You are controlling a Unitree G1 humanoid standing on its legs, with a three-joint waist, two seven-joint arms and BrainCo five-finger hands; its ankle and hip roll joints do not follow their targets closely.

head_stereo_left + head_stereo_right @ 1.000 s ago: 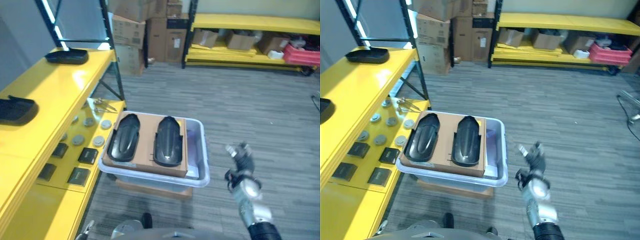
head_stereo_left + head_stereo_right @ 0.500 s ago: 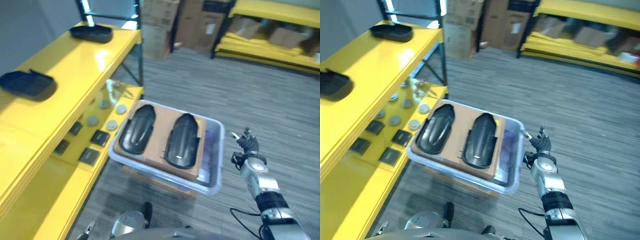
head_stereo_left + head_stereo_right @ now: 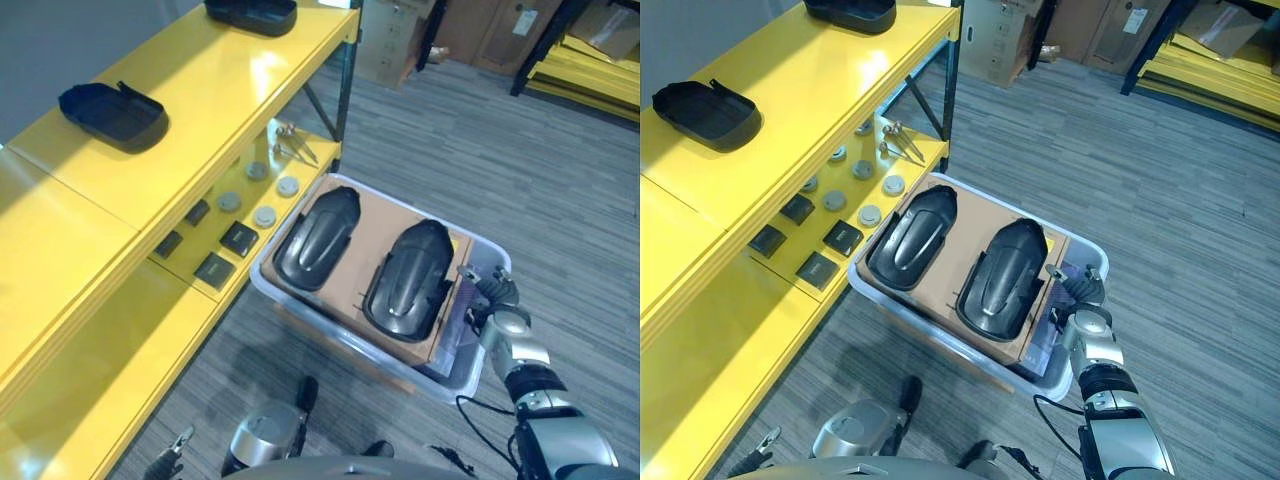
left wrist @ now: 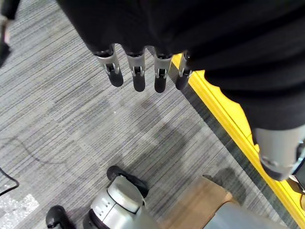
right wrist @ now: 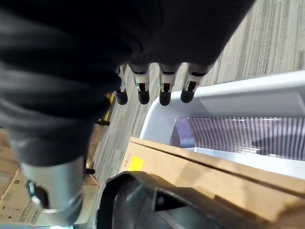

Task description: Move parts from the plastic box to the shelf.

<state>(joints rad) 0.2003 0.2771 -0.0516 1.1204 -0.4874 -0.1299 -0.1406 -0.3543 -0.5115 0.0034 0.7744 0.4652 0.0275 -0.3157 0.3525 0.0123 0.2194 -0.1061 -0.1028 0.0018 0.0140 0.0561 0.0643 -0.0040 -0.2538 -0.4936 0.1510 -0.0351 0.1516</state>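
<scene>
Parts lie in the box on cardboard, two black moulded shells side by side; two more sit on the shelf. My right hand hovers at the box's near corner, fingers straight and empty. My left hand hangs relaxed over floor. The shells look light, stiff and glossy (probably slippery), so I'd grip across a narrow end, at the rim.

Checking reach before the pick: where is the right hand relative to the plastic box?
In the eye views the right hand hangs over the plastic box's right-hand rim, beside the nearer of the two black parts on the cardboard sheet.
</scene>
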